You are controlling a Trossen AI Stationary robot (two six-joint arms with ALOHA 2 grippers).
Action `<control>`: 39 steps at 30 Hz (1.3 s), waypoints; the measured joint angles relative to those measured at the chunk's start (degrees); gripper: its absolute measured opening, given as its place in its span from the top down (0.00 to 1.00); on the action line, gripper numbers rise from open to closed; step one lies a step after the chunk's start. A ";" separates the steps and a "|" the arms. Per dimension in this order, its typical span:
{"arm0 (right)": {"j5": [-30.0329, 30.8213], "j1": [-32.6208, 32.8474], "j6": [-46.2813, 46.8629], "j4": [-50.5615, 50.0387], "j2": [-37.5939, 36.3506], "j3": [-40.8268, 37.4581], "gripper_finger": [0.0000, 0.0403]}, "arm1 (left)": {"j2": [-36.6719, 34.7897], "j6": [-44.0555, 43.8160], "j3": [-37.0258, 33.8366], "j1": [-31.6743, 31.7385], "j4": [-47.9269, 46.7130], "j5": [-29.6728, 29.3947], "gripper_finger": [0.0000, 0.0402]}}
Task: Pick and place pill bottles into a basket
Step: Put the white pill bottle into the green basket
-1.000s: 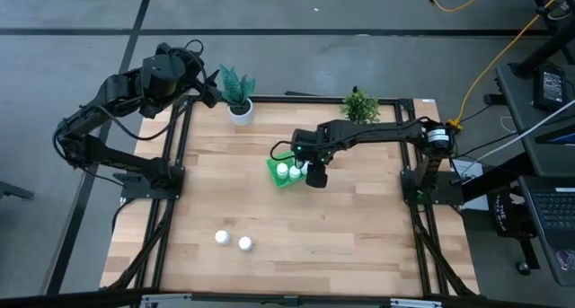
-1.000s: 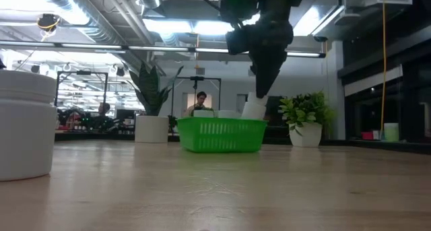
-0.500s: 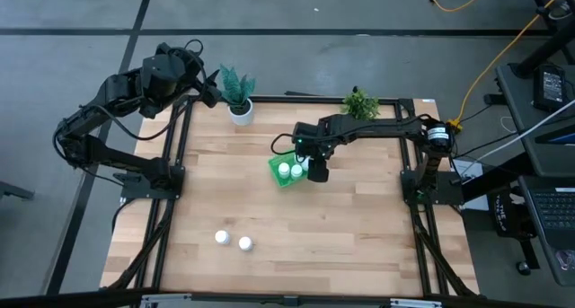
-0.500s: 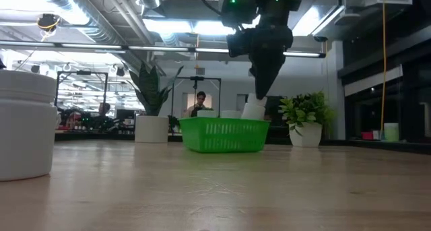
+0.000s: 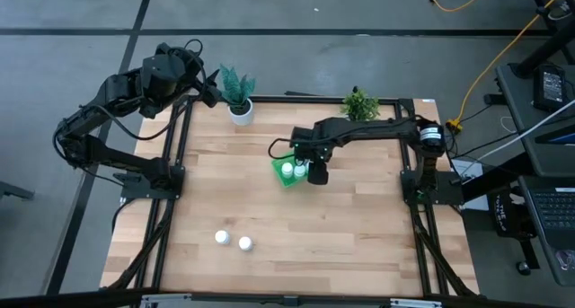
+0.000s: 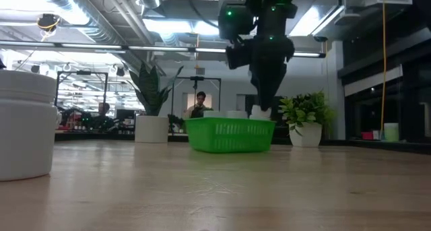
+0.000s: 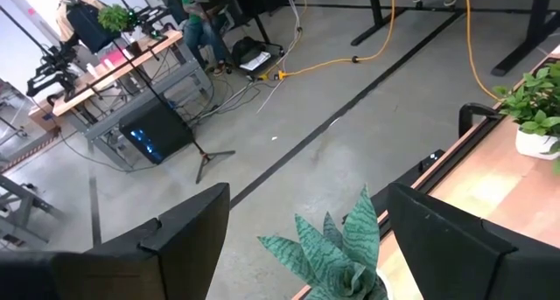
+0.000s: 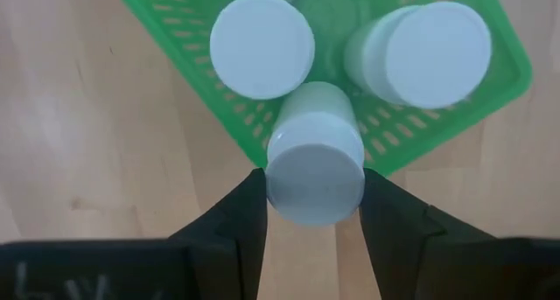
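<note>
My right gripper (image 5: 314, 171) is shut on a white pill bottle (image 8: 315, 160) at the right side of the green basket (image 5: 278, 177). The bottle's lower end is down inside the basket. Three more bottles stand in the basket, two of them plain (image 8: 262, 45) (image 8: 429, 53). Two bottles (image 5: 222, 239) (image 5: 244, 243) stand on the table near its near edge; one shows large in the low view (image 6: 27, 126). My left gripper (image 5: 213, 91) waits open, high at the far left, beside a potted plant. My right gripper pinches the bottle's capped upper end (image 8: 282, 184) between its two fingers (image 8: 245, 214), one on each side. The fingers come from above, pointing down. The bottle is tilted, its lower end inside the basket's rim; whether it rests on the basket floor I cannot tell.
A spiky plant in a white pot (image 5: 239, 97) stands at the table's far left and a leafy potted plant (image 5: 360, 104) at the far right. Bare wood lies between the basket and the two loose bottles. A person (image 6: 200, 103) shows far off in the room.
My right gripper has gone down a little with the bottle, which now shows lower behind the basket's wall in the low view. The basket has slid slightly toward the table's right edge.
</note>
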 joint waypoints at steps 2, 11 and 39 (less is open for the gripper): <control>0.00 0.00 0.00 -0.03 0.51 0.00 0.63 | -0.01 -0.11 0.00 0.00 -0.01 0.00 0.24; 0.20 -0.04 1.73 0.44 0.72 0.00 0.56 | 0.00 -0.12 0.00 0.00 -0.01 0.01 0.24; 22.18 3.56 8.20 -1.75 -17.43 8.37 0.39 | 0.78 -4.61 -3.50 -1.98 -13.05 4.96 0.24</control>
